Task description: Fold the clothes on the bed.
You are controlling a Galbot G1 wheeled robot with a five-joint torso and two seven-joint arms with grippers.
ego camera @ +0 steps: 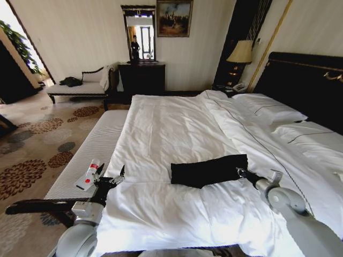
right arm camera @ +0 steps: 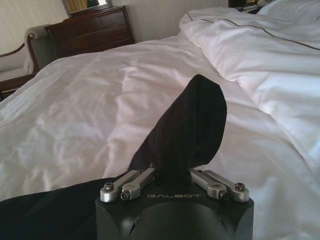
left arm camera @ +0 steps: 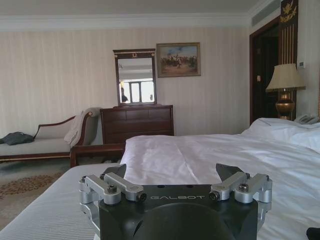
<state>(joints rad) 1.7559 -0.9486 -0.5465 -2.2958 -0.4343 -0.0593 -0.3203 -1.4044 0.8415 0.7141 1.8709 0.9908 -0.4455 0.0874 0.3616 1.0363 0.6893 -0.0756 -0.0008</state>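
Note:
The clothes, a black T-shirt (ego camera: 208,171), lie folded into a long strip across the white duvet of the bed (ego camera: 161,123). My right gripper (ego camera: 239,172) is at the strip's right end. In the right wrist view it (right arm camera: 171,175) is shut on a flap of the black cloth (right arm camera: 192,122), which stands up from between the fingers. My left gripper (ego camera: 118,177) hovers at the bed's left edge, well clear of the shirt. In the left wrist view it (left arm camera: 173,172) is open with nothing between its fingers.
A striped bench (ego camera: 91,152) runs along the bed's left side, under my left arm. White pillows (ego camera: 268,110) and the dark headboard (ego camera: 305,80) are at the right. A dark dresser (ego camera: 142,77), a chaise (ego camera: 80,87) and a lamp (ego camera: 241,52) stand by the far wall.

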